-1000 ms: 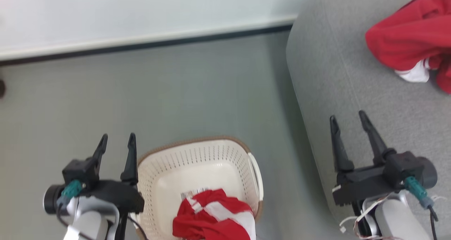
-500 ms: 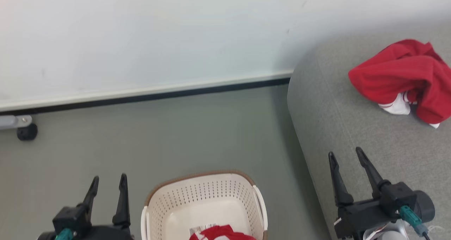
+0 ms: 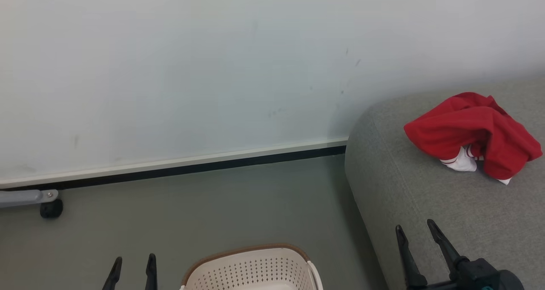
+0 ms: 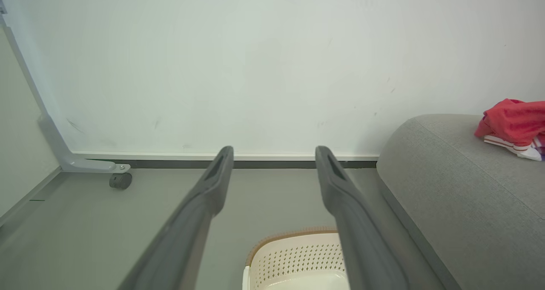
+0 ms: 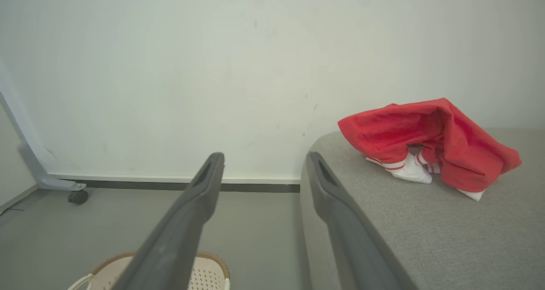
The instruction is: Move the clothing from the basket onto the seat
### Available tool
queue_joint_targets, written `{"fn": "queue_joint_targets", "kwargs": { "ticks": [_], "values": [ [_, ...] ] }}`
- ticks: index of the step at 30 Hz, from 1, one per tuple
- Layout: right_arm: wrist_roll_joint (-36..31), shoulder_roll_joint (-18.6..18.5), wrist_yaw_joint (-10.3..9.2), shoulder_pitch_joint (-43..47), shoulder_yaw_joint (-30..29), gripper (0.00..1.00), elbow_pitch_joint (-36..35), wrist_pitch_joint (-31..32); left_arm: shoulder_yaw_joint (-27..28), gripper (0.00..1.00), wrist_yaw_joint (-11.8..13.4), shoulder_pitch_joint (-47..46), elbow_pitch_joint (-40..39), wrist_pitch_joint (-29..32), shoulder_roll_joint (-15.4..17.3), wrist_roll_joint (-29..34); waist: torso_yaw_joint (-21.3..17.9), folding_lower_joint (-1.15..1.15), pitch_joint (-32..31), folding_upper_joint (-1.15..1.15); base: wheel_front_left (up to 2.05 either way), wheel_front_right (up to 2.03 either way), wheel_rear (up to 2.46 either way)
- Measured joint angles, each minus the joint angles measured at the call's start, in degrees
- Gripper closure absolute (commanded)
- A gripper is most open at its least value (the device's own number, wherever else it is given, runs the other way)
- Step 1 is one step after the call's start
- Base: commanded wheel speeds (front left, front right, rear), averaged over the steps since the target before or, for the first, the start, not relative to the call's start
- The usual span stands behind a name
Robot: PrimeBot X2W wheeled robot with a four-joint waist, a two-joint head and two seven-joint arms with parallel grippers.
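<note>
"Clothing [image 3: 468, 130], where was it?"
"A red-and-white heap of it lay on the grey seat [image 3: 425, 222], to my far right. It was well apart from the basket [image 3: 251, 268] on the floor [image 3: 213, 205], near me."
"And your fingers?"
"My left fingers [image 3: 150, 271] and right fingers [image 3: 443, 244] were both spread wide, holding nothing. The right pair hovered over the seat's near part."

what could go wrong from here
1. The basket is cut off at the head view's bottom edge, so its inside is hidden; a reach in could miss or hit the rim.
2. The open right gripper hangs by the seat edge and might catch it when swinging toward the basket.
</note>
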Motion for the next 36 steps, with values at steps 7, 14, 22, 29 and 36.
{"fn": "queue_joint_targets", "kwargs": {
  "ticks": [7,14,22,29,36],
  "values": [
    [0.0,-0.7,0.0,1.1,-0.1,0.0,-1.8,0.1,0.1,0.0,0.2,2.3,-3.0,0.0,-0.1,0.4,-0.5,0.0,-1.7,0.01,0.0,0.0,0.0],
    [0.0,-0.8,0.0,1.5,-0.1,0.0,-3.3,0.5,0.4,0.0,0.3,3.3,-5.0,0.0,-0.2,0.5,-0.7,0.02,-1.5,0.01,0.0,0.0,0.0],
    [0.0,-1.2,-0.01,1.5,-0.3,0.0,-4.5,1.1,0.6,0.0,0.7,3.6,-6.2,0.0,-0.3,0.9,-0.7,0.01,-0.8,0.01,0.0,0.0,0.0],
    [0.0,-1.4,-0.09,1.5,-0.6,0.0,-5.3,1.6,0.9,0.0,0.7,3.7,-7.0,0.0,-0.3,0.9,-0.6,0.02,0.0,0.01,0.0,0.0,0.0],
    [0.4,-1.7,-0.15,1.4,-0.9,0.0,-5.9,1.8,0.9,0.0,0.8,3.7,-7.5,0.0,-0.3,1.0,-0.6,0.02,0.7,0.01,0.0,0.0,0.0]
  ]
}}
